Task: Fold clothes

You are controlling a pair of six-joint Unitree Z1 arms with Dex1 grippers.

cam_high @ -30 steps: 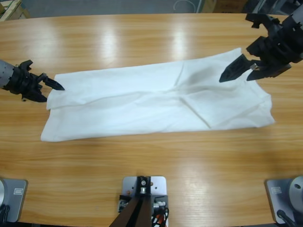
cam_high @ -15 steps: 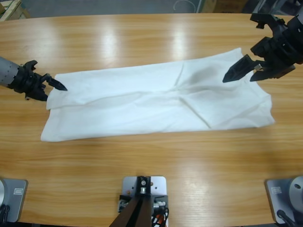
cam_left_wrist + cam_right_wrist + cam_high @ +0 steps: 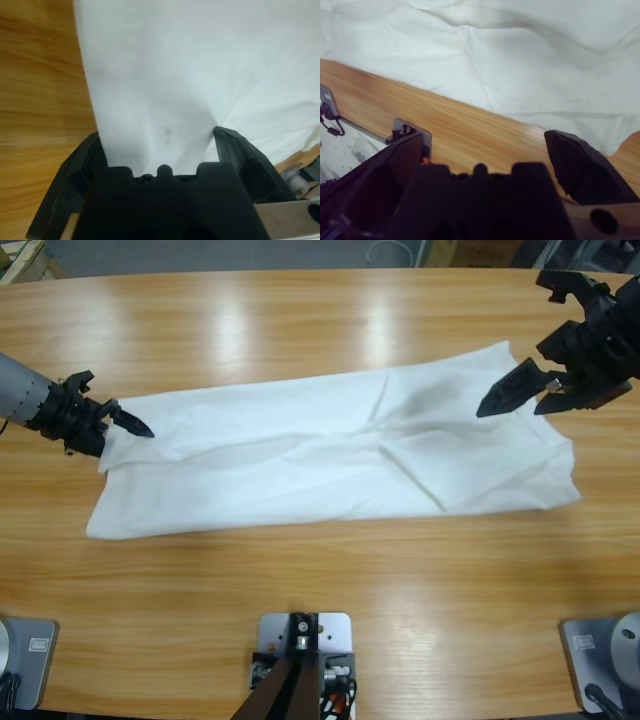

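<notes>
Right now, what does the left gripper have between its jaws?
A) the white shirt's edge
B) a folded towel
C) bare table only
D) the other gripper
A: in the left wrist view the white T-shirt runs down between the jaws of the left gripper.

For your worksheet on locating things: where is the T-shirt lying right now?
In the high view the T-shirt lies flat across the table's middle, its ends reaching the left tool and right tool.
</notes>
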